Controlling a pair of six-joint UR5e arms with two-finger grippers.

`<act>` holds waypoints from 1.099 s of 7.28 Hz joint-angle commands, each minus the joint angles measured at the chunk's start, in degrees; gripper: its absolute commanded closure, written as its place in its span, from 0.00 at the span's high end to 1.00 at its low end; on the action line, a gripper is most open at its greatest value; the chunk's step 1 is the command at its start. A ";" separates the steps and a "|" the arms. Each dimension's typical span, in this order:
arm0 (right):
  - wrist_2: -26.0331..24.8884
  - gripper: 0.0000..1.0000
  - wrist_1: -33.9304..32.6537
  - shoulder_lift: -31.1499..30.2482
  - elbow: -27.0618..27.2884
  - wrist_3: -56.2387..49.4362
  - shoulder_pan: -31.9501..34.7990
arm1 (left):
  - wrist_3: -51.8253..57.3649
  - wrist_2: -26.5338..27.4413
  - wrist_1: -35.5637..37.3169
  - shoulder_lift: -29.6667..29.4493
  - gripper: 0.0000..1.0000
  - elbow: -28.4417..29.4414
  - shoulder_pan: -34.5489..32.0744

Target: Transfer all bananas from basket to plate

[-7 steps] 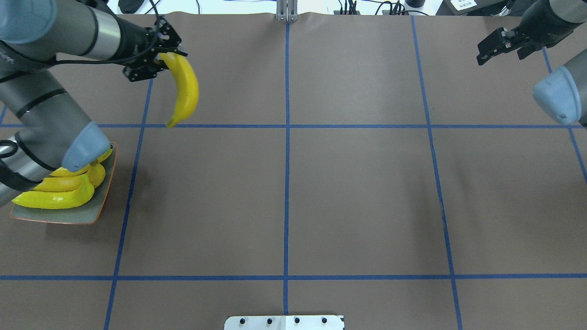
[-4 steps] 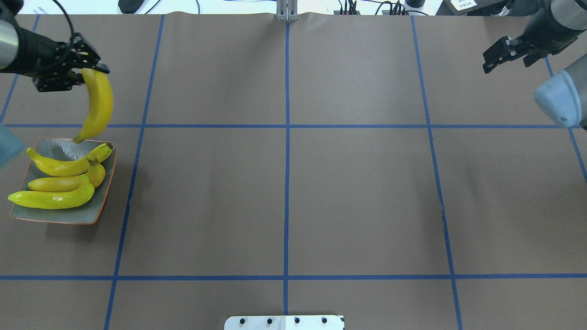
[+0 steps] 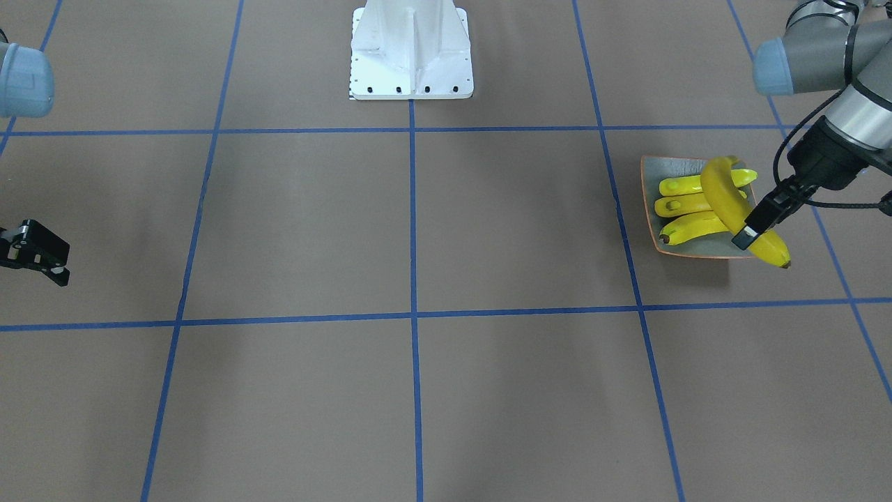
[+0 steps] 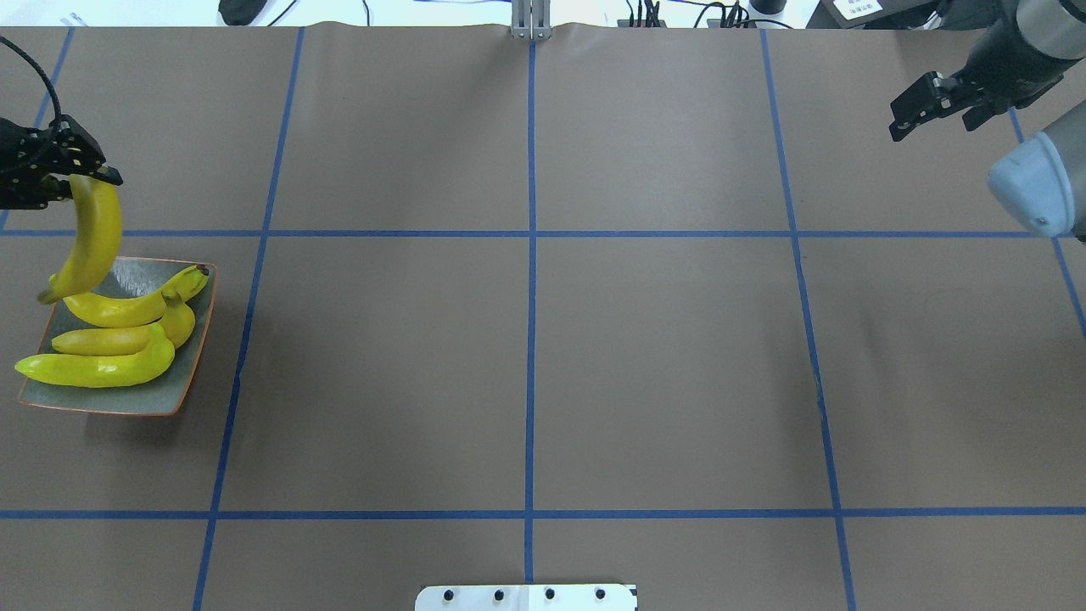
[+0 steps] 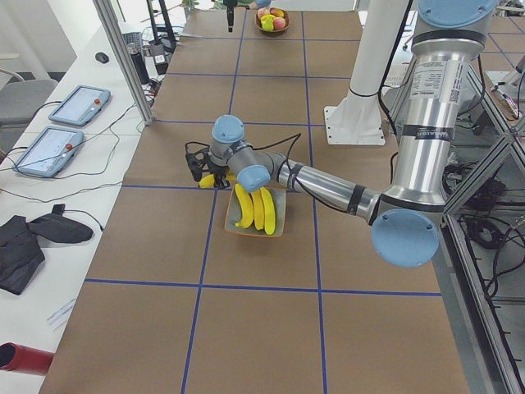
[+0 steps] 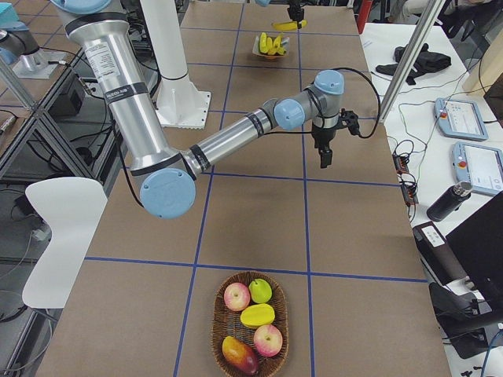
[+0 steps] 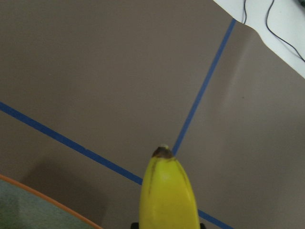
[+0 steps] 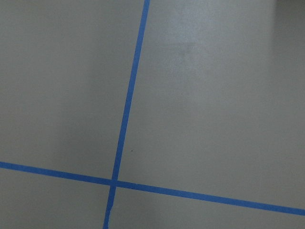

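The broad brown paper-covered desk with its blue tape grid (image 4: 594,339) is bare through the middle, since the work sits at its left edge, where the grey jointed left arm (image 5: 328,187) reaches across. There the square grey-green plate with a thin orange rim (image 4: 161,397) carries three bright yellow curved bananas (image 4: 102,367) laid side by side, which leaves its far strip free. The fourth yellow banana (image 4: 93,246) hangs over that strip, pinched at its upper end by the black left end effector (image 4: 72,185). Its free tip points down at the plate, probably so it can be lowered beside the others. The black right end effector (image 4: 929,106) hangs at the far right, jaws apart and empty, out of the way. The front-facing view shows the held banana crossing above the three lying ones, seemingly clear of them, which the overhead flattens. Only the side views show the woven brown basket (image 6: 226,326) at the desk's right end, with round fruit and no banana shape I can make out. The left wrist view gives just the dark tip and a sliver of orange rim.
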 commanded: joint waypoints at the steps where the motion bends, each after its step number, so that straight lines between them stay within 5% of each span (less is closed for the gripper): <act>1: 0.26 1.00 0.03 -0.13 -0.11 0.00 -0.01 | 0.69 0.03 0.17 0.17 0.00 1.29 0.27; 8: 0.53 1.00 0.29 -0.04 -0.90 0.00 -0.01 | 5.87 -0.76 -0.09 3.77 0.00 3.57 7.30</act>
